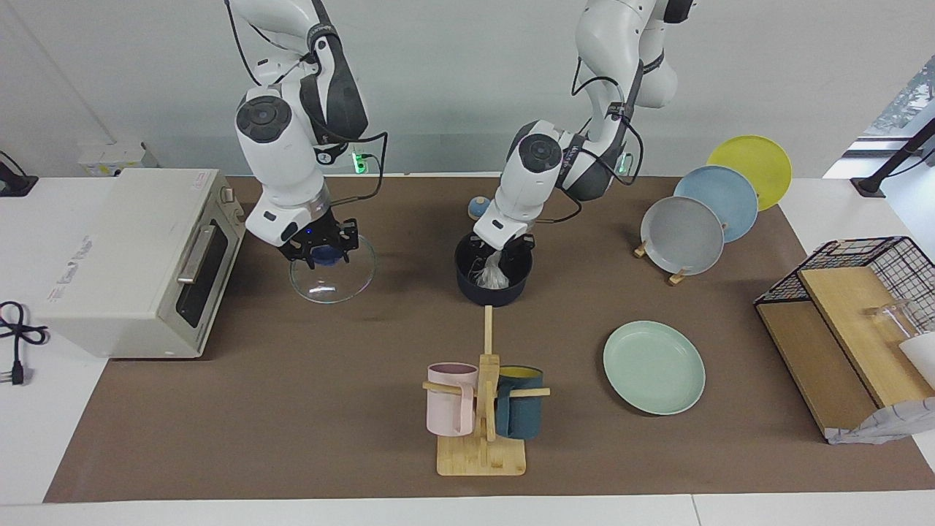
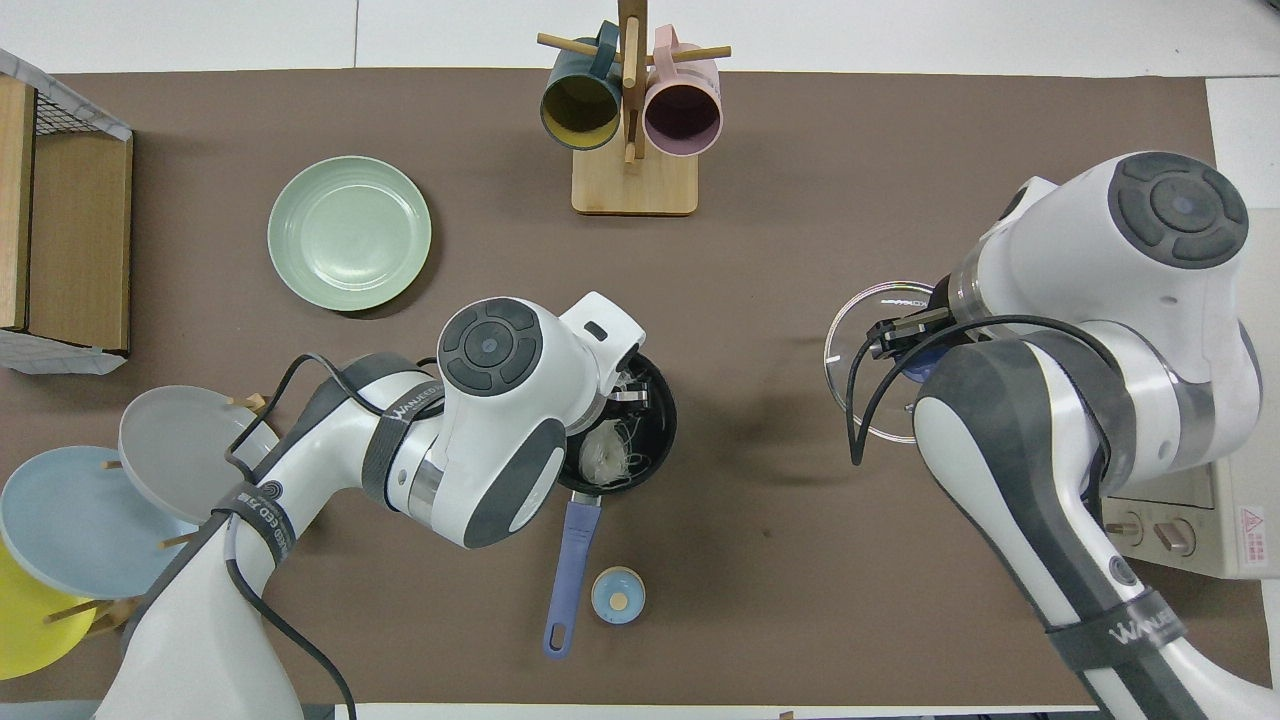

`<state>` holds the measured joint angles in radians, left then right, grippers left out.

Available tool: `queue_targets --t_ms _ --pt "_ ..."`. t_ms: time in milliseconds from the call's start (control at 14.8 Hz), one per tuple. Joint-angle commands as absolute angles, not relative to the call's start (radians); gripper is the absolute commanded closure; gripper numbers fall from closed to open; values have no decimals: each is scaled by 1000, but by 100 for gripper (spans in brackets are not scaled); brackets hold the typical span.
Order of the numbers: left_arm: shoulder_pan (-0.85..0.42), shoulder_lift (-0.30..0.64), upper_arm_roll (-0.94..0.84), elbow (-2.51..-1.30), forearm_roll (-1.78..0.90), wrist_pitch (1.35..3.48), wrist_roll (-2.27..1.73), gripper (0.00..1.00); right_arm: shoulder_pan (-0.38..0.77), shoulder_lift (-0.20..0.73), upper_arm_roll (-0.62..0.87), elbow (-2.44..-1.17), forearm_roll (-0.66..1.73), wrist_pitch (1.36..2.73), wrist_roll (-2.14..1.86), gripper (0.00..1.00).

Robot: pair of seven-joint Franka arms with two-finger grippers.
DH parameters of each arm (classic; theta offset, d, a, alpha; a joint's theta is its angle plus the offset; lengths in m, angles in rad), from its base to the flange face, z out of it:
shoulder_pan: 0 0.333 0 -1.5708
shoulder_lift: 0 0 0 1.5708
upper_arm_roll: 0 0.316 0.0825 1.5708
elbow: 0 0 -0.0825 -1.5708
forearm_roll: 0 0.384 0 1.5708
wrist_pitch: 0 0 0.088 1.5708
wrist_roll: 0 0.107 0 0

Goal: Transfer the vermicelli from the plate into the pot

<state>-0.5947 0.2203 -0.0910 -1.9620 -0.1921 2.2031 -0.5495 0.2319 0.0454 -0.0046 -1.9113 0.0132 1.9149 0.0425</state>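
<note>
Two grippers working: left gripper (image 1: 502,252) is dipping into pot (image 1: 493,286), fingers prob. parting around vermicelli (image 1: 493,275) sitting inside. Right gripper (image 1: 319,248), clamped on glass lid (image 1: 332,272), is holding it above tabletop (image 1: 292,409). Plate (image 1: 654,367) is lying bare.

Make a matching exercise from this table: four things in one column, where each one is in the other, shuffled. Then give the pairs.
Things
1. vermicelli
2. mint-green plate
3. glass lid
4. pink mug

Places
A. lying flat and bare on the mat, toward the left arm's end
B. hanging on the wooden mug stand
C. inside the pot, under the left claw
D. raised off the table in the right claw, beside the toaster oven

Pairs: 1-C, 2-A, 3-D, 4-B
</note>
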Motion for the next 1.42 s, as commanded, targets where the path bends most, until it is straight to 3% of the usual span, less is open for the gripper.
queue_targets --t_ms 0,405,608,1013,1350 --pt "-562 131 -74 -1951 -181 2102 -529 0 264 18 2 -1905 21 1888 122 63" --pt "-232 -28 -72 -1784 -120 1739 -223 0 454 34 6 -1844 67 1901 440 64" --pt "-108 -60 -74 -1761 -54 1646 -57 0 599 130 6 -1716 52 1887 643 67" --pt "-69 -57 -66 -1677 -2 1578 -46 0 722 213 8 -1686 -3 1960 733 67" --pt "-61 -23 -67 -1617 -9 1548 -46 0 723 247 8 -1686 -43 2000 736 67"
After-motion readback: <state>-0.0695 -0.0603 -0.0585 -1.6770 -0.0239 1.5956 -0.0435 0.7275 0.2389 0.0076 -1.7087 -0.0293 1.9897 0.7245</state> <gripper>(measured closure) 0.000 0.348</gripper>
